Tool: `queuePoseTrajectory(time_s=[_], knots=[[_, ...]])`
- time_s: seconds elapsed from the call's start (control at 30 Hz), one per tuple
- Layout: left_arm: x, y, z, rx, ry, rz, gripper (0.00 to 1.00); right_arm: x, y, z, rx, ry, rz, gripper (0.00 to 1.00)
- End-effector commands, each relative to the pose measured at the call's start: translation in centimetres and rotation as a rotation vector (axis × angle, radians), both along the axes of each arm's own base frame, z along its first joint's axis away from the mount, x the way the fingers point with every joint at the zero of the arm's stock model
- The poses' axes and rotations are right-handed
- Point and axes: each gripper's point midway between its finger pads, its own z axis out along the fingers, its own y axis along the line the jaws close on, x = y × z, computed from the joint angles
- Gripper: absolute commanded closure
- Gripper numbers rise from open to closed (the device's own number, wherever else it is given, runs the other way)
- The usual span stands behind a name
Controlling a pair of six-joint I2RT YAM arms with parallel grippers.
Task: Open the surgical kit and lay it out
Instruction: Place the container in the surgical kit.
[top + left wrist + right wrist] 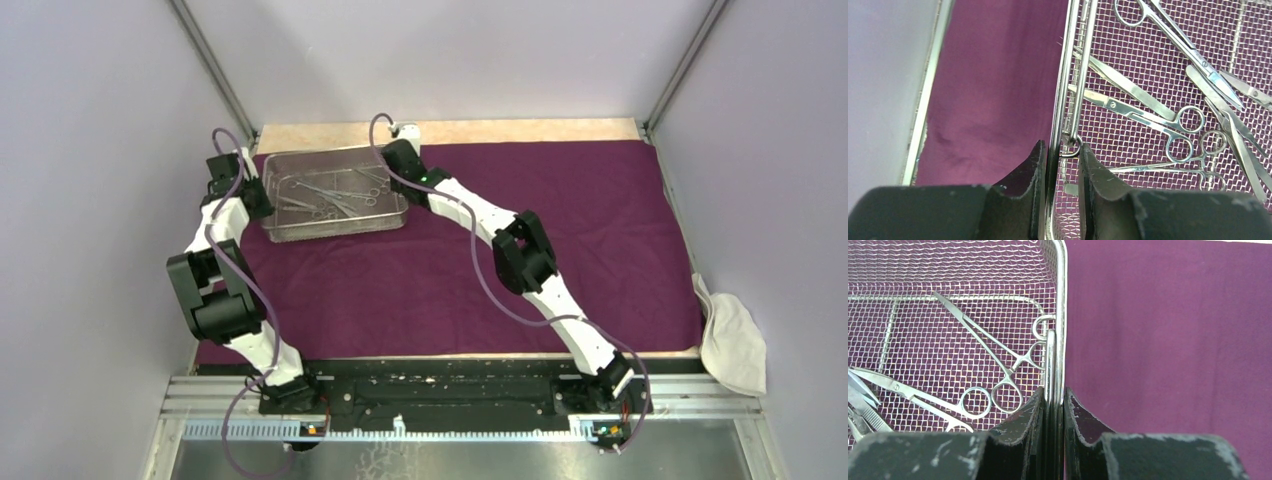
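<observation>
Nine or so steel instruments (335,192) are lying jumbled in the mesh tray (340,228), so by our reckoning the task is sitting about halfway. The purple wrap (560,230) is already lying open and nearly flat across the table (500,130), and the tray is standing uncovered on it. None of the instruments is lying out on the cloth yet. We are judging that lifting them out and arranging them is what is left.

The tray is sitting in the upper left of the overhead view, on the far left part of the wrap. It is looking bright and rigid, with fine wire walls and a rounded rim. The scissors and forceps inside are crossing over one another, ring handles and blades pointing in different directions.

The right gripper (1053,392) is clamping the tray's right end, its pads pressing the rim and the drop handle together. The left gripper (1060,147) is straddling the left rim and handle loop. We cannot tell whether it is pinching them or only bracketing them.

A crumpled white cloth (735,345) is lying off the wrap at the lower right of the overhead view.
</observation>
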Motion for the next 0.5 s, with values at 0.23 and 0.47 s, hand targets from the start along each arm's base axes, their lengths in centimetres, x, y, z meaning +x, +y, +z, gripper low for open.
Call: queuePoseTrajectory(time_s=[0.23, 0.47], knots=[[6.5, 7.2, 5.5, 0.147, -0.312, 0.226, 1.00, -4.9, 11.6, 7.2, 0.296, -0.150, 0.188, 1.00], [7.9, 9.9, 6.0, 0.155, -0.318, 0.298, 1.00, -6.3, 13.5, 8.3, 0.348, -0.164, 0.226, 1.00]])
